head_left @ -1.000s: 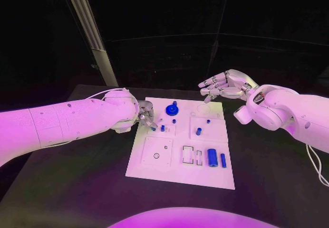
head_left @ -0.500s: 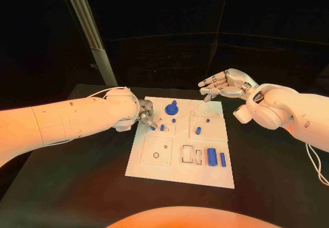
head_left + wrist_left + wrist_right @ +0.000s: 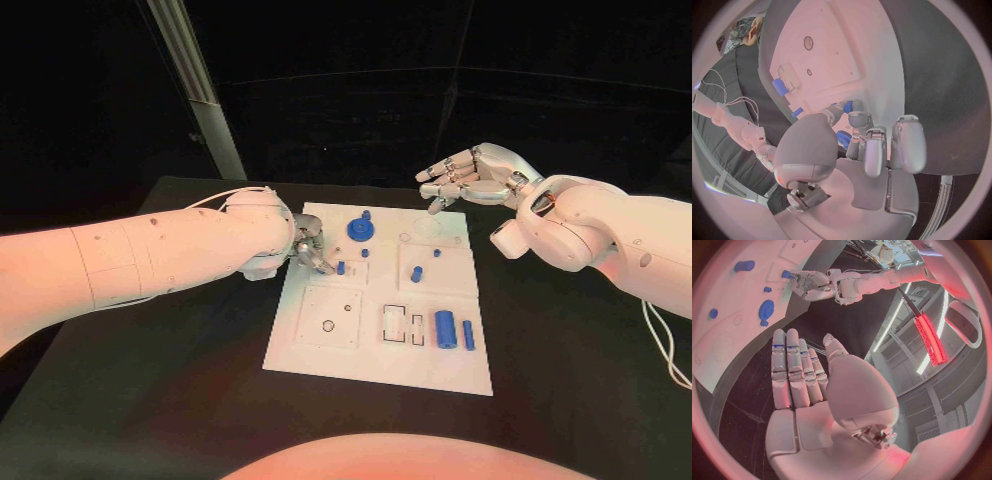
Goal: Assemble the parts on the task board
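Note:
The white task board lies in the middle of the black table. On it are a round blue piece with a knob, several small blue pegs and two blue cylinders. My left hand is low over the board's left edge, close to an upright peg. Its thumb and a finger pinch a small blue part, which the right wrist view also shows at its fingertips. My right hand hangs above the board's far right corner, fingers together and gently curled, with nothing in it.
Near the board's front are rectangular slots and a small round hole. A pale slanted post stands behind the table at the far left. A cable trails from my right arm.
My left hand's fingers have edged a little right toward the upright peg, and the blue tip below them is now covered. The right hand has stayed still.

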